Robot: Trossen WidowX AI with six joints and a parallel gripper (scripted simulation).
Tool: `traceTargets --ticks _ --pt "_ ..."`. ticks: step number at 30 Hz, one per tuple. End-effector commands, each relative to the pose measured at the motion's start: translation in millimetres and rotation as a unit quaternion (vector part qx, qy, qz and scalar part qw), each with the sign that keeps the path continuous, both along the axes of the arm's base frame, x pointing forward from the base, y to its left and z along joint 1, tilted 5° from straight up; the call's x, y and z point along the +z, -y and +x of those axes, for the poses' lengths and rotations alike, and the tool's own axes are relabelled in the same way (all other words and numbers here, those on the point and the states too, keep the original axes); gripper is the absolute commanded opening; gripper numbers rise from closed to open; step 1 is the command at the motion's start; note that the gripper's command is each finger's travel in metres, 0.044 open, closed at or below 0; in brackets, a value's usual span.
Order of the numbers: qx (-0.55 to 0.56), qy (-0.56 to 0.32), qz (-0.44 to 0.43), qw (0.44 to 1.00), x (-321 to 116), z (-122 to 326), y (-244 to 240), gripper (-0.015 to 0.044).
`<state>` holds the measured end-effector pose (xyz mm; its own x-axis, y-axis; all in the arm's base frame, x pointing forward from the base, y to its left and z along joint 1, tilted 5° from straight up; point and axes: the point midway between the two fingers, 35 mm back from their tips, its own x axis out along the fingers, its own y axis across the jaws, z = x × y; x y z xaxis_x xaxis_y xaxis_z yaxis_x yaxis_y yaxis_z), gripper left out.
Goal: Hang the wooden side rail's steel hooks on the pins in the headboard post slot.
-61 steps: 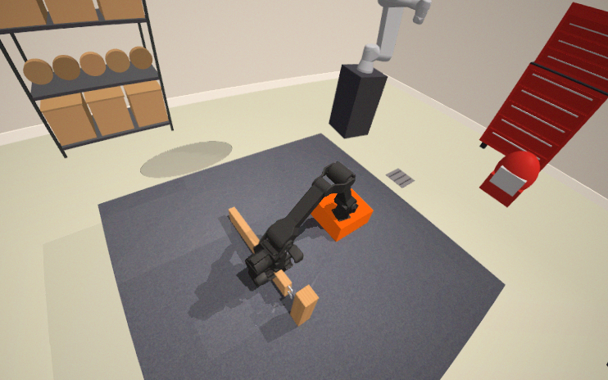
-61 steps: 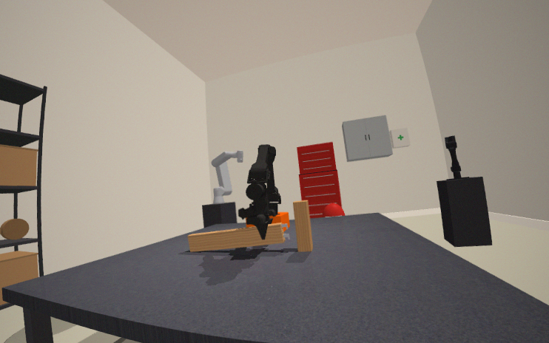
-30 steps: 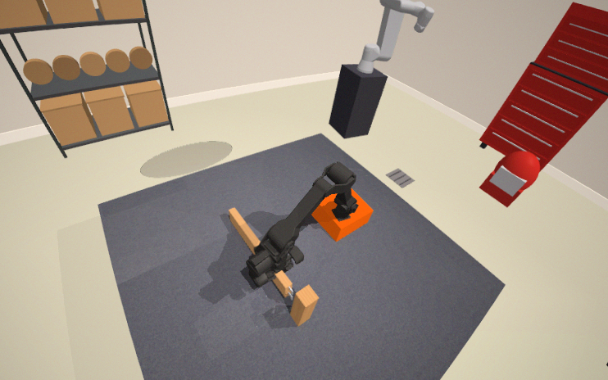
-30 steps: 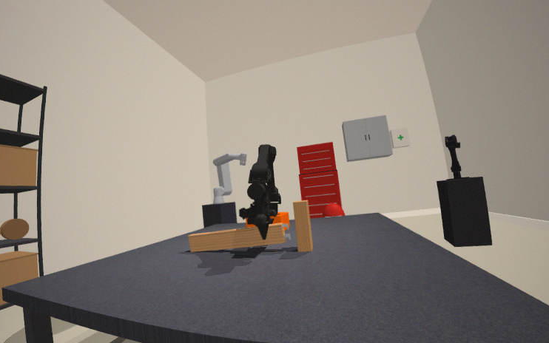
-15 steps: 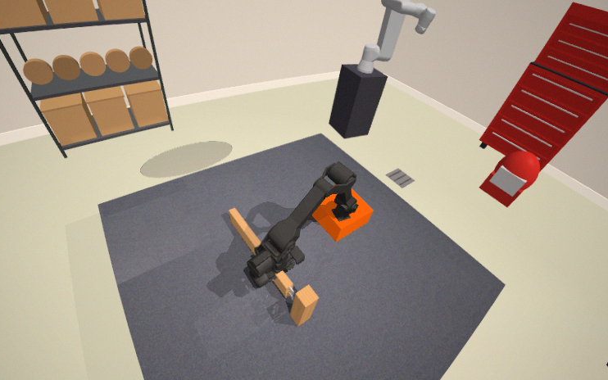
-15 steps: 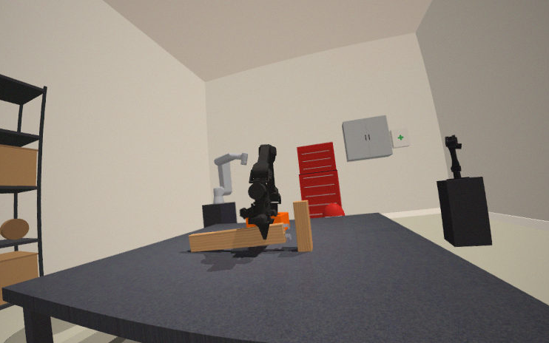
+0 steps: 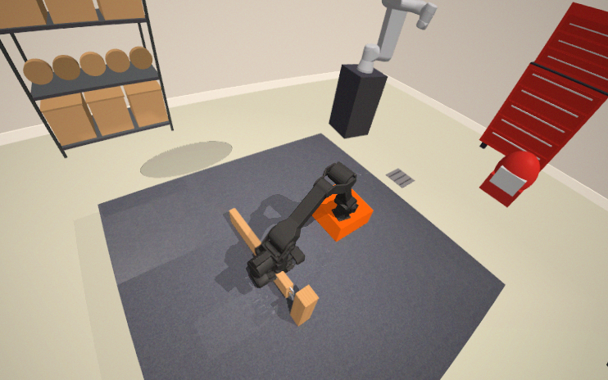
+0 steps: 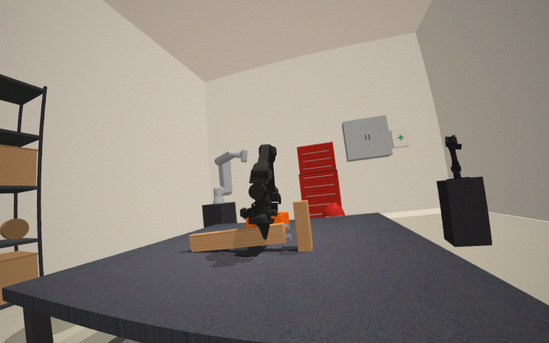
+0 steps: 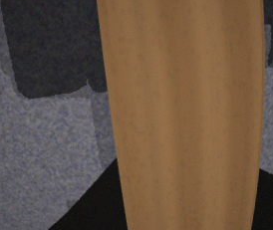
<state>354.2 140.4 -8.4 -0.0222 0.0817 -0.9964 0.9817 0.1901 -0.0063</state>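
Note:
The wooden side rail (image 7: 243, 228) (image 8: 221, 241) (image 9: 182, 114) is tilted: its far end touches the table and its hook end is raised. My gripper (image 8: 265, 234) is shut on the rail near the hook end; in the top view the arm hides the fingers. The steel hooks (image 7: 291, 291) (image 8: 288, 235) stick out of the rail's end toward the headboard post (image 7: 304, 304) (image 8: 302, 226), which stands upright. A small gap shows between the hooks and the post in the exterior view. The post's slot and pins are hidden in every view.
The orange base block (image 7: 339, 228) of my arm stands behind the rail on the dark table (image 7: 391, 301) (image 8: 353, 289). The arm reaches from it over the rail. Shelves, a red cabinet and another pale arm stand away from the table.

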Motion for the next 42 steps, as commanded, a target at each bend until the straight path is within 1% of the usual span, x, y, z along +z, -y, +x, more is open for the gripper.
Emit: traceTargets --ticks 1,42 --pt "-0.002 0.005 0.000 1.000 4.3 3.3 -1.3 0.0000" --pt "-0.002 0.005 0.001 1.000 3.0 3.8 -6.1 0.0000"
